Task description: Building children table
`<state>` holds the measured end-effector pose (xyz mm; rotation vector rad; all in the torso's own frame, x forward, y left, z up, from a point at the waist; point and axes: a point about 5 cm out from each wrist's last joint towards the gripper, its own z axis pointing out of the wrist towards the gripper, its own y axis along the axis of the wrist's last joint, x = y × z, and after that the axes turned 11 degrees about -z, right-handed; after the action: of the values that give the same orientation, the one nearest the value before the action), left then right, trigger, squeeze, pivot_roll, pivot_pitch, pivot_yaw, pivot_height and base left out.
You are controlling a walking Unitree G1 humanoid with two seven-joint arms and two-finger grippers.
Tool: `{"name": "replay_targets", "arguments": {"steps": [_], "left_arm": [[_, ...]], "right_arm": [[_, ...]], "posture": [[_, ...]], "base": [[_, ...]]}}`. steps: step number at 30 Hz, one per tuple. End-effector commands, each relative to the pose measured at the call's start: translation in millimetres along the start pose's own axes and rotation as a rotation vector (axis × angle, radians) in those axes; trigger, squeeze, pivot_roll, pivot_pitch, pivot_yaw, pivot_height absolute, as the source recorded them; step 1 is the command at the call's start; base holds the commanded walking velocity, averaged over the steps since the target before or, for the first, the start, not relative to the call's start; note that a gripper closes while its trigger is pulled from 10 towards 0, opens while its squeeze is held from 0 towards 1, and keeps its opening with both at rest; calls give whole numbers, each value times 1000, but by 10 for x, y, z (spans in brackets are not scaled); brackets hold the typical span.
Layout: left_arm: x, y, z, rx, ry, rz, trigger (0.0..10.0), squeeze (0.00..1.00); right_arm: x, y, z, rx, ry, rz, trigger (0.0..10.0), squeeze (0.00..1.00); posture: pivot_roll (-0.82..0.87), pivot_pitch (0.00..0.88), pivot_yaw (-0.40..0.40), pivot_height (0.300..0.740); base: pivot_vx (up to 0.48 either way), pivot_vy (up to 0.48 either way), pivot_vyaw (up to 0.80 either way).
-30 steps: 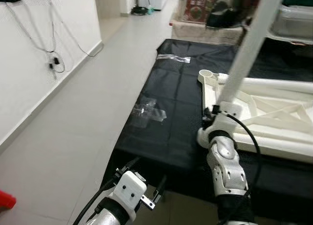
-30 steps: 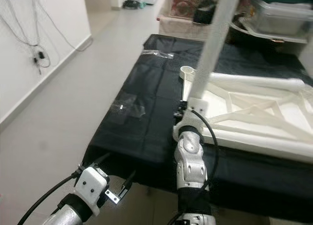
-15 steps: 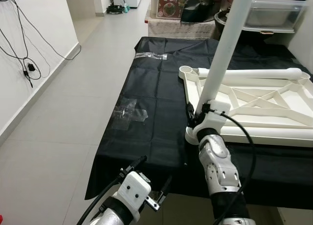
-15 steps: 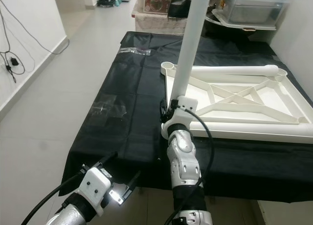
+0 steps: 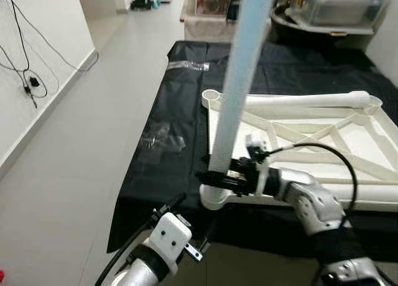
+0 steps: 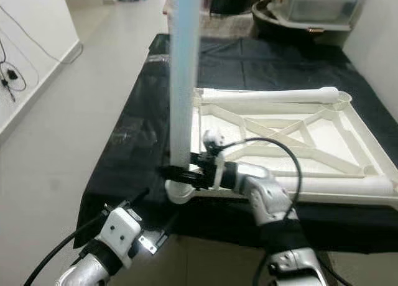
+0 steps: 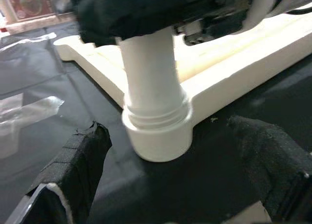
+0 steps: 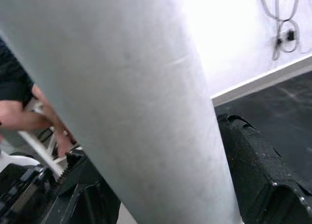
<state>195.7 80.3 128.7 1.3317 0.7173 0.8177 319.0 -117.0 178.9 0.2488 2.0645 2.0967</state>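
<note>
The white tabletop [image 5: 323, 137] lies upside down on a black cloth [image 5: 186, 99] that covers a table, with one leg [image 5: 311, 101] lying along its far edge. At the near left corner a second leg [image 5: 233, 93] stands upright in its socket [image 5: 214, 196]. The right arm reaches in from the near right, forearm level and bent across to the left, and the right gripper [image 5: 217, 177] is clamped on the leg just above the socket, one black finger [image 8: 258, 170] on each side of it. The left gripper [image 5: 186, 227] hovers low at the near edge of the cloth, just before the socket, its fingers [image 7: 83, 160] spread wide apart and pointing at the leg's base, touching nothing.
</note>
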Motion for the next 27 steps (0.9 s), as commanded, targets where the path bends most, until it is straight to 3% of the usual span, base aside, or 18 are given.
{"name": "replay_targets", "arguments": {"steps": [1,5,8,9,10,12,14,16,18,19,21,27], "left_arm": [[-6,-40,-28,22,0,1,10000,0],[-9,-39,-28,22,1,1,10000,0],[-10,-40,-27,22,1,0,10000,0],[-11,-40,-27,23,1,-1,10000,0],[-11,-40,-27,23,1,-1,10000,0],[-9,-42,-25,24,-2,-3,10000,0],[-8,-43,-25,24,-2,-3,10000,0],[-5,-45,-23,25,-6,-3,10000,0],[-2,-47,-20,26,-8,-3,10000,0],[-2,-47,-20,26,-8,-3,10000,0],[0,-47,-21,26,-8,0,10000,0],[0,-46,-19,25,-7,1,10000,0]], "right_arm": [[26,22,108,-21,55,-8,0,0],[-6,-20,181,21,8,-57,0,0],[-99,-63,202,35,-191,-88,0,0],[-162,-75,189,37,-311,-95,0,0],[-162,-75,189,37,-311,-95,0,0],[-283,-92,119,35,-597,-99,0,0],[-310,-93,95,35,-669,-106,0,0],[-393,-160,-114,84,-1061,-74,0,0],[-364,-231,-306,129,-1343,-41,0,0],[-364,-231,-306,129,-1343,-41,0,0],[-213,-306,-381,149,-1521,1,0,0],[-71,-384,-275,152,-1611,62,0,0]], "posture": [[107,138,-48,740],[107,142,-49,740],[103,143,-50,740],[100,143,-47,740],[100,143,-47,740],[95,143,-44,740],[95,143,-44,740],[89,142,-41,740],[91,142,-41,740],[91,142,-41,740],[91,143,-42,740],[93,141,-41,740]], "base": [[0,0,0],[0,0,0],[0,0,0],[0,0,0],[0,0,0],[0,0,0],[0,0,0],[0,0,0],[0,0,0],[0,0,0],[0,0,0],[0,0,0]]}}
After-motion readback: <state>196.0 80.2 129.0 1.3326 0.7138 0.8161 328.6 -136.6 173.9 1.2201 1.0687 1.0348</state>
